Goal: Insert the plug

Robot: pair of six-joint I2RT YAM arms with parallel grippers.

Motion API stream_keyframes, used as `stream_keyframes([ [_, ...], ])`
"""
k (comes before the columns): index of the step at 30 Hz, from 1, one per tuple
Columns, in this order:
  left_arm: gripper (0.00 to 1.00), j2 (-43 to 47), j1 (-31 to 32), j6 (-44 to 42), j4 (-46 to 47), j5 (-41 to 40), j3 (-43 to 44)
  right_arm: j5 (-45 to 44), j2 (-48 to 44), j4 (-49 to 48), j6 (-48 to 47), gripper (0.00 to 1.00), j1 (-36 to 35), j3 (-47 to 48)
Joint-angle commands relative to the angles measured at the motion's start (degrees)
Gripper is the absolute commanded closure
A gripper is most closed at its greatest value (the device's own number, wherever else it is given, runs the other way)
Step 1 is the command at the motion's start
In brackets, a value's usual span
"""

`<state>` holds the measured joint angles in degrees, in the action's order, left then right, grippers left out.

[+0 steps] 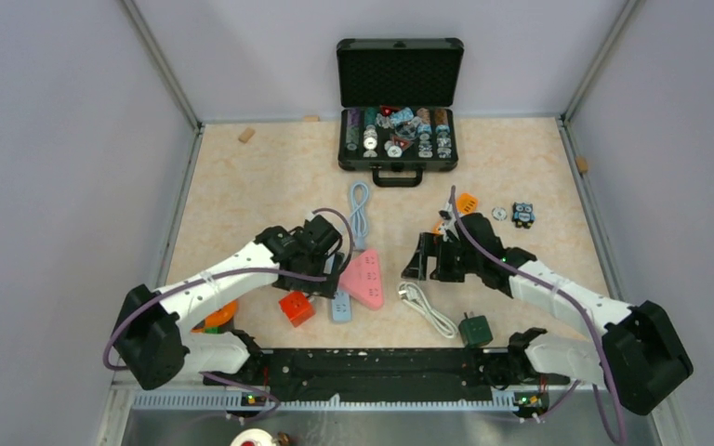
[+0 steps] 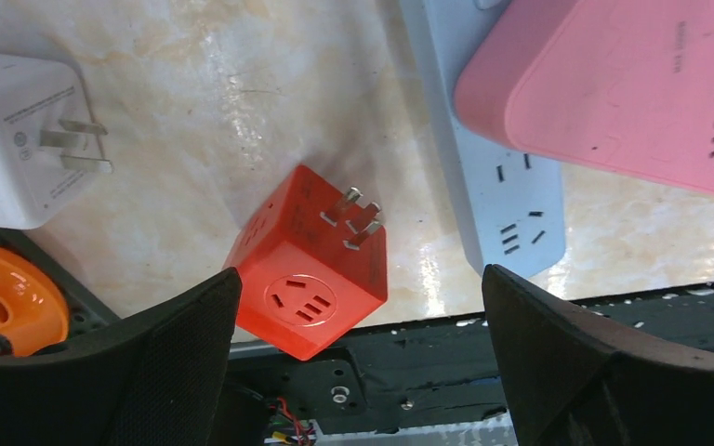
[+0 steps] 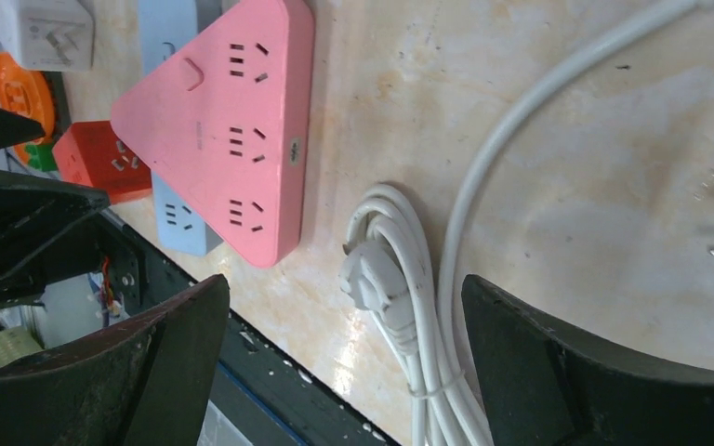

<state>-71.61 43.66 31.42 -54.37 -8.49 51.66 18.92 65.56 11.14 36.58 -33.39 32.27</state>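
Left tool [image 2: 361, 277], fingers spread, frames red cube [image 2: 311, 269] (white adapter [image 2: 19, 139] print unreadable).

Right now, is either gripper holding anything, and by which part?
Nothing is held. The left gripper and right gripper are open; the red cube and white cord lie untouched.

Triangular strip [image 1: 364, 277] on long strip [image 1: 340, 307] (partly overlapping); cube adapter [image 1: 296, 308] left, coiled cord [image 1: 428, 310] right, case [image 1: 398, 70] behind.
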Motion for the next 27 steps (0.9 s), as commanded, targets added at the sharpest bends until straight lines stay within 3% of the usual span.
stream_keyframes([
  [1,0.01,-0.4,0.5,1.7,-4.2,-6.6,3.4,-4.9,-4.3,7.7,-1.3,0.08,0.6,1.5],
  [6,0.01,-3.8,0.5,10.1,-11.9,-14.9,5.8,-7.7,-6.4,11.7,-2.4,0.08,0.7,2.4],
  [10,0.01,-6.4,0.5,15.6,-13.6,-14.6,5.1,-7.4,-6.9,11.3,-2.2,0.08,0.7,2.4],
  [15,0.01,-4.8,0.5,23.8,-10.9,-12.9,0.8,-6.1,-6.7,10.8,-2.8,0.08,0.7,2.7],
  [20,0.01,2.3,0.4,29.0,-4.9,-10.2,-5.5,-4.6,-6.3,10.3,-3.4,0.08,0.7,2.7],
  [27,0.03,9.8,-0.8,30.5,1.9,-7.0,-13.1,-3.0,-6.5,9.8,-3.6,0.08,0.7,2.6],
])
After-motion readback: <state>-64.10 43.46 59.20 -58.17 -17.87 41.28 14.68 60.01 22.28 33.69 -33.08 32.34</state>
